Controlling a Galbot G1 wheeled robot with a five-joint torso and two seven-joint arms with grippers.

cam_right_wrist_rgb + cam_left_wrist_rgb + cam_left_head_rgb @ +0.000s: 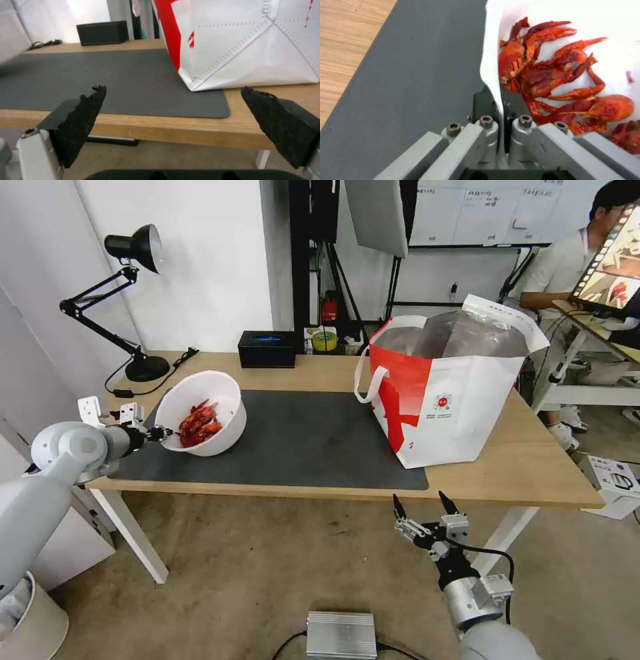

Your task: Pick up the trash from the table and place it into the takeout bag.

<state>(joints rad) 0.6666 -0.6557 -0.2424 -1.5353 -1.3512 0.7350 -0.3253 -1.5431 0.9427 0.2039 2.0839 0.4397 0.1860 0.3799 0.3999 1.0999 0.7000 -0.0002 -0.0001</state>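
A light wooden counter [320, 373] with white legs carries a large dark grey mat [300, 440].

At the mat's left end, the left hand [162, 433] grasps the near rim of a white round bowl [227, 393]. The bowl is tilted, its opening facing the robot, with its far side tipped up. Red crayfish shells [199, 425] lie heaped inside, toward the lower side. In the left wrist view, the left hand [501, 112] is pinched tight on the thin white rim of the bowl [603, 15], one finger inside and one outside. The shells [560, 75] sit just beside the inner finger, and the mat [420, 75] lies below.

At the counter's right end stands a large white-and-red bag [453, 400], upright and open at the top. It has a silver foil lining, a white strap handle hanging on its left side, and a small round red logo on the front. The bag is well apart from the bowl, with bare mat between them.

The right hand [427, 508] hovers low in front of the counter's near edge, below the bag, fingers spread wide and empty. In the right wrist view, the right hand [173, 112] shows two black pads far apart, pointing toward the mat [116, 75] and the base of the bag [240, 45].

A black box [268, 348] sits at the back edge, and a black lamp [133, 300] stands at the back left corner.
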